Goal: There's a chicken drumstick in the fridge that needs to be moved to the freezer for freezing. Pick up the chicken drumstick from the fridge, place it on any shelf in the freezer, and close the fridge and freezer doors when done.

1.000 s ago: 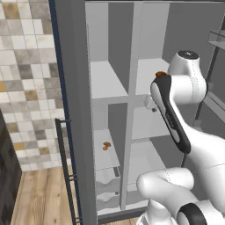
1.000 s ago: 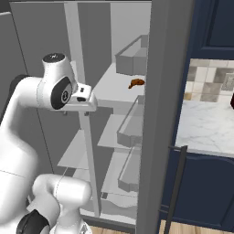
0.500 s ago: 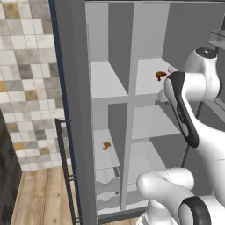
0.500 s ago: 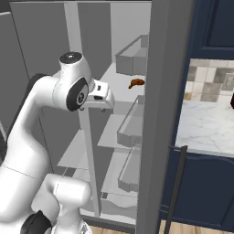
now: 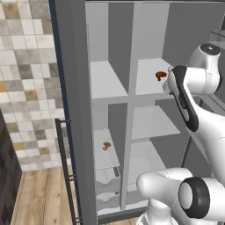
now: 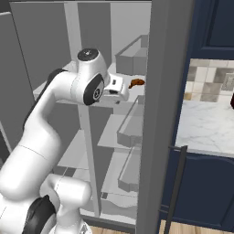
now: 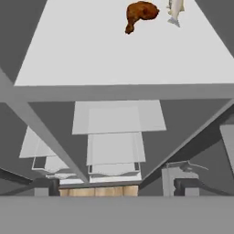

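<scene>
Tall grey side-by-side unit standing open: wider fridge compartment (image 5: 151, 123) with broad white shelves on the right in the left base view, narrower freezer compartment (image 5: 105, 110) with narrow white shelves on the left, split by a grey vertical divider (image 5: 131, 132). Small dark reddish-brown chicken drumstick (image 7: 139, 14) lying on the broad white upper fridge shelf (image 7: 91, 55), toward the back of it, also visible in the left base view (image 5: 161, 75) and right base view (image 6: 136, 83). Pale silvery elongated item (image 7: 175, 10) just beside the drumstick in the hand view, possibly a fish; too cut off at the frame edge to confirm. Small rounder orange-tan lump (image 5: 106, 146) resting on a lower narrow white freezer shelf (image 5: 105, 154), well apart from the drumstick. Two-finger dark gripper (image 7: 117, 185) spread wide, fingertips (image 7: 45, 185) far apart, nothing between them, positioned in front of the upper fridge shelf edge, near the drumstick but not touching it. Hand of the white arm (image 6: 116, 87) level with that shelf in the right base view. Grey door panel (image 5: 72, 110) with slim dark vertical bar handle (image 5: 66, 171) swung open on the freezer side; second grey door (image 6: 160, 114) open at right with clear inner bins (image 6: 130, 132).
</scene>
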You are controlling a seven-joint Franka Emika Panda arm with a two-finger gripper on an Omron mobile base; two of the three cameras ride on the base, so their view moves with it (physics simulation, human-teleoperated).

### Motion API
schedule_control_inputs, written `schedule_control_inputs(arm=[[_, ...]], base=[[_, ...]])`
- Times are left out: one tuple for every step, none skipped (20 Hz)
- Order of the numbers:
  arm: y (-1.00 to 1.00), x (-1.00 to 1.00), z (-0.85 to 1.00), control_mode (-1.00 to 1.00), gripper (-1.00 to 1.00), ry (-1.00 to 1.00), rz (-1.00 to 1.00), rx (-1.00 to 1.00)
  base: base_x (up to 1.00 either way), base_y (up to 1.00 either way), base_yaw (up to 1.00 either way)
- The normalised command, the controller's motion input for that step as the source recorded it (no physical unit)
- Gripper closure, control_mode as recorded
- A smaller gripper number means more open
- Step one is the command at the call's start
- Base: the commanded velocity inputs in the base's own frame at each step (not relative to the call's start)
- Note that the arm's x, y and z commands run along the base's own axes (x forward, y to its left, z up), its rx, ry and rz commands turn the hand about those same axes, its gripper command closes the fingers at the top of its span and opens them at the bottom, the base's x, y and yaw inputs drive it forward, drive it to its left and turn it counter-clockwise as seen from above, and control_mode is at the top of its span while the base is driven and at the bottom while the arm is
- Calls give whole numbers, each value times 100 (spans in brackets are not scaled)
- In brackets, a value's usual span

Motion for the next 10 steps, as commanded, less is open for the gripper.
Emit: schedule_control_inputs(arm=[[-24, 67, 0, -100, -100, -4, 0, 0], [-22, 67, 0, -100, -100, -5, 0, 0], [-23, 64, 0, -100, -100, -7, 0, 0], [-11, 62, 0, -100, -100, -10, 0, 0], [-6, 66, 0, -100, -100, -8, 0, 0], [0, 75, 0, -100, -100, -3, 0, 0], [0, 80, 0, -100, -100, 0, 0, 0], [0, 77, 0, -100, -100, 0, 0, 0], [0, 74, 0, -100, -100, 0, 0, 0], [0, 76, 0, -100, -100, 0, 0, 0]], base=[[0, 0, 0], [0, 0, 0], [0, 0, 0], [0, 0, 0], [0, 0, 0], [0, 0, 0], [0, 0, 0], [0, 0, 0], [0, 0, 0], [0, 0, 0]])
